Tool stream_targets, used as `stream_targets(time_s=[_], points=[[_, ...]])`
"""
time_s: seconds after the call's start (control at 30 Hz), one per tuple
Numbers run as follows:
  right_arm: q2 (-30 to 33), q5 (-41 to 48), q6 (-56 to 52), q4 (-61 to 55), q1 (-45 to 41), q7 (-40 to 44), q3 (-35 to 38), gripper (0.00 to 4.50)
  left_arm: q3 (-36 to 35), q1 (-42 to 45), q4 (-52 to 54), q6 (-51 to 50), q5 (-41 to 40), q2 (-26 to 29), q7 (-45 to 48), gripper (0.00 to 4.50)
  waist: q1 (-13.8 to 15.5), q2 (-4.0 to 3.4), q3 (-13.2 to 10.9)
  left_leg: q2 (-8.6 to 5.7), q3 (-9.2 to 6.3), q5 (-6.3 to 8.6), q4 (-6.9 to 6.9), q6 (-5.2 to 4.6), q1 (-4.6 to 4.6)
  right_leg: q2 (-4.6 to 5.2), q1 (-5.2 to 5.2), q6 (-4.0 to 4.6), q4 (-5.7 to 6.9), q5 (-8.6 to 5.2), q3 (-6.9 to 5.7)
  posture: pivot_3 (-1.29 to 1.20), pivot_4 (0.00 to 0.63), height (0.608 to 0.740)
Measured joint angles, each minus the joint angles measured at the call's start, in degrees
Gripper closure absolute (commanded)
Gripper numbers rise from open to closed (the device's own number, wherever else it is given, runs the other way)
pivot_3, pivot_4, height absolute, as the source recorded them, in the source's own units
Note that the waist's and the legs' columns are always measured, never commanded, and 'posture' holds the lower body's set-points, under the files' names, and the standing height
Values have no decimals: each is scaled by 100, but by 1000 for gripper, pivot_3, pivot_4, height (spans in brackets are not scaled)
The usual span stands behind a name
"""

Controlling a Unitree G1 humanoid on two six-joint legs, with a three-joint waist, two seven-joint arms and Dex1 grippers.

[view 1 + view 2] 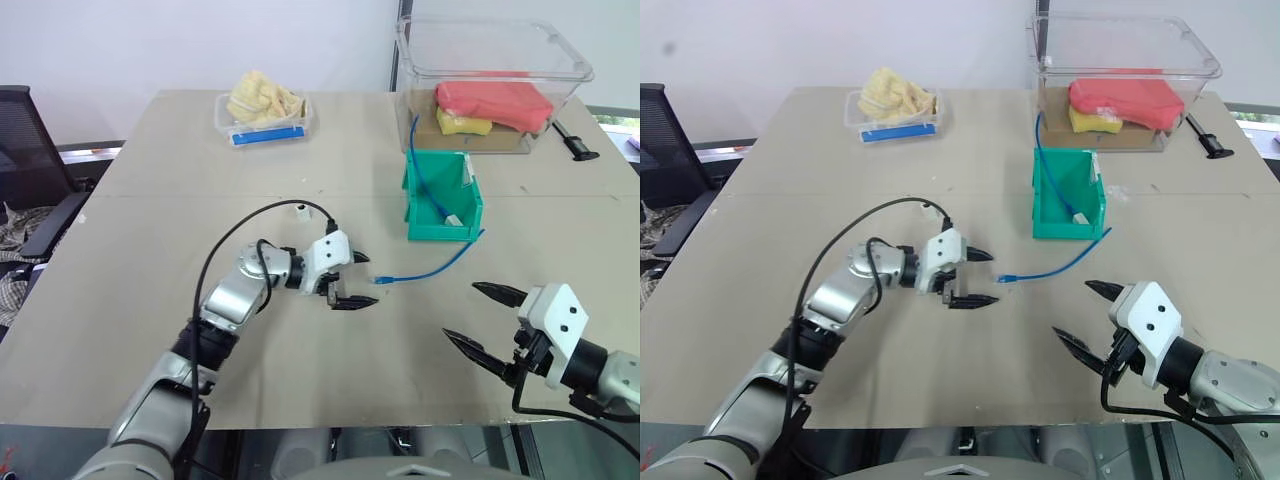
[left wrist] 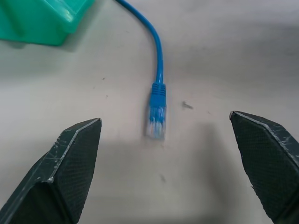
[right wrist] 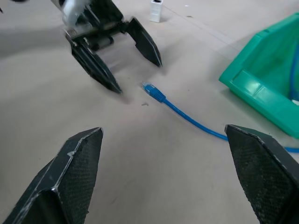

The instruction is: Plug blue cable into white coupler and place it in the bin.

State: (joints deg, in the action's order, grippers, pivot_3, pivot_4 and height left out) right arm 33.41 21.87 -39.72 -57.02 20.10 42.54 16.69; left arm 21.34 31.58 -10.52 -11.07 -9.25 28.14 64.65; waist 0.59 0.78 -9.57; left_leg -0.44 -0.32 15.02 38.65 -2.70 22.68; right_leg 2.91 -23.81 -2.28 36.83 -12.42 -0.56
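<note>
The blue cable [image 1: 430, 268] lies on the table, its clear plug [image 2: 156, 119] pointing at my left gripper [image 1: 370, 280]. That gripper is open and empty, its tips a little short of the plug. The cable's far part runs to the front of the teal bin [image 1: 425, 232], and more blue cable lies inside the bin. The white coupler [image 1: 300, 211] stands alone on the table beyond my left wrist; it is also in the right wrist view [image 3: 155, 10]. My right gripper [image 1: 460, 310] is open and empty near the table's front edge, to the right of the cable.
A large clear tub [image 1: 575, 70] with red and yellow items stands behind the bin. A small clear tray [image 1: 228, 125] with yellow cloth and a blue bar sits at the back. A black tool [image 1: 575, 142] lies far right. A chair [image 1: 30, 170] stands to the left.
</note>
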Motion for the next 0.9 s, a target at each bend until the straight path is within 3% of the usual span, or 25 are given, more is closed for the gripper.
stream_targets(time_s=[0.13, 0.37, 0.6, 0.67, 0.73, 0.83, 0.9], points=[[72, 17, -36, -74, 156, -272, 0, 363, 104, 299, -694, 367, 270, -278, 27, 1190, 22, 1, 0, -1, -6, 0, 1, 0, 3, 0, 0, 0, 0, 0, -5, 0, 150, 740], [426, 199, -272, -80, 427, -448, 31, 363, 133, 421, -916, 700, 461, -364, 248, 4461, 23, 3, 3, 0, -8, 1, 0, -1, 5, 1, 0, 0, -1, 0, -6, 0, 150, 740], [394, 339, -606, -53, 482, -715, -6, 363, 100, 25, -289, 512, 338, -125, 514, 4487, 11, 3, 5, 8, -9, 1, 0, -1, 2, 0, 0, 1, -1, 0, -7, 0, 150, 740], [-302, 966, -1235, -41, 47, -1214, -126, 363, -142, -284, 159, 542, 32, -98, 556, 4487, 17, 6, 3, 22, -18, 1, 3, 0, 7, 13, -1, 4, 0, 0, -3, 0, 150, 740], [-453, 1232, -1483, -40, -81, -1404, -189, 363, -229, -295, 323, 590, -54, -126, 536, 4487, 35, 5, 2, 21, -24, 0, 3, 0, 8, 12, 1, 4, 0, 0, -6, 0, 150, 740], [-1447, 2119, -2122, 91, -529, -2159, -246, 1209, -636, -285, 732, 897, -283, -347, 288, 4500, 38, 6, 4, 22, -29, 0, 4, 0, 10, 22, 1, 5, -1, 1, -6, 0, 150, 740], [-1875, 2770, -2397, 198, -766, -2690, -273, 2026, -759, -223, 1001, 1063, -405, -519, 132, 4500, 27, 6, 4, 18, -23, 0, 3, 0, 12, 23, 1, 6, -1, 2, -2, 0, 150, 740]])
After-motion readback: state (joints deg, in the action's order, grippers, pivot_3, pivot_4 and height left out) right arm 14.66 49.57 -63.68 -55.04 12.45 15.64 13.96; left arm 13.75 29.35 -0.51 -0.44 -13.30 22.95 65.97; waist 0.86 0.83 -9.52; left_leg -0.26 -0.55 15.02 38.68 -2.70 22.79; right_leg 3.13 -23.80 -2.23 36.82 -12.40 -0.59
